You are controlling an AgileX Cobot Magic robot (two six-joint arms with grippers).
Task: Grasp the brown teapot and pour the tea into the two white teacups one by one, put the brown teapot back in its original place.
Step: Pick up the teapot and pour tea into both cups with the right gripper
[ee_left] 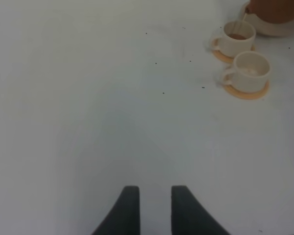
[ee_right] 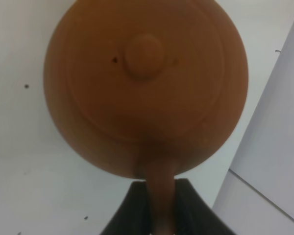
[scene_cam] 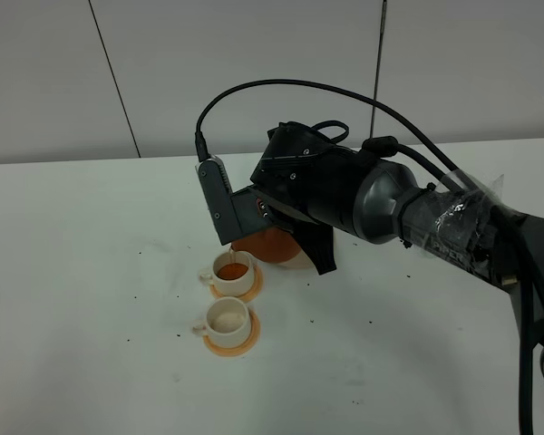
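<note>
I have the right gripper (ee_right: 160, 190) pinching the loop handle of the brown teapot (scene_cam: 270, 243); in the right wrist view the handle runs down between the two dark fingers (ee_right: 132, 208), which press on it from either side; the knobbed lid sits in place on the pot.

From the high camera the teapot is lifted and tipped spout-down towards the far teacup (scene_cam: 234, 270), just beside and above it; a thin stream of tea (ee_left: 242, 19) falls from the spout into that cup, and I can see reddish-brown liquid inside it; the near teacup (scene_cam: 227, 317) looks pale inside, with no tea that I can make out. Each cup stands on its own orange coaster (scene_cam: 246, 343), the two just beside one another on the white table (scene_cam: 91, 272).

The cream trivet (scene_cam: 296, 261) lies partly under the tilted pot, right behind the far cup.

My left gripper (ee_left: 154, 188) hangs over bare table well apart from the cups; its fingers stand a little apart with nothing between them; small dark specks dot the table.
</note>
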